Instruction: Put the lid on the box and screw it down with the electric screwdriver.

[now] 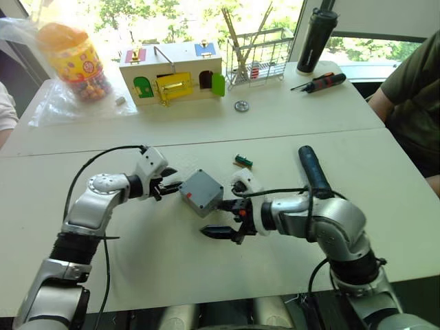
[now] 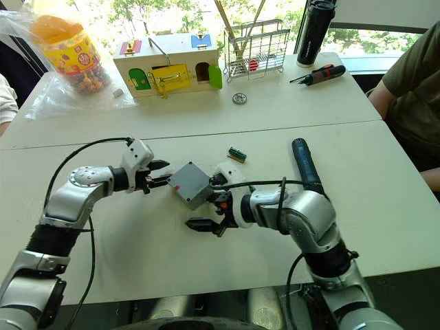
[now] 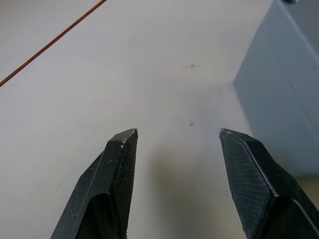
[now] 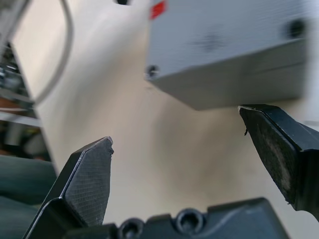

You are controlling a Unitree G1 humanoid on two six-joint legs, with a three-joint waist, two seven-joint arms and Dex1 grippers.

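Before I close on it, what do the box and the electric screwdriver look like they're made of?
Box: matte grey, uniform and non-reflective, with crisp edges and recessed corner screw holes. Probably moulded plastic; painted metal can't be ruled out. Electric screwdriver: dark blue-black body with a dull, slightly textured finish, which suggests a plastic or rubberised casing.

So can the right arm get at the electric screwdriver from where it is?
Probably yes: the electric screwdriver lies free on the table just behind the right forearm, the right gripper is open, empty.

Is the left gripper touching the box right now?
Apart. In the left wrist view the left gripper is open over bare table, and the box sits just beyond one fingertip with a sliver of table between.
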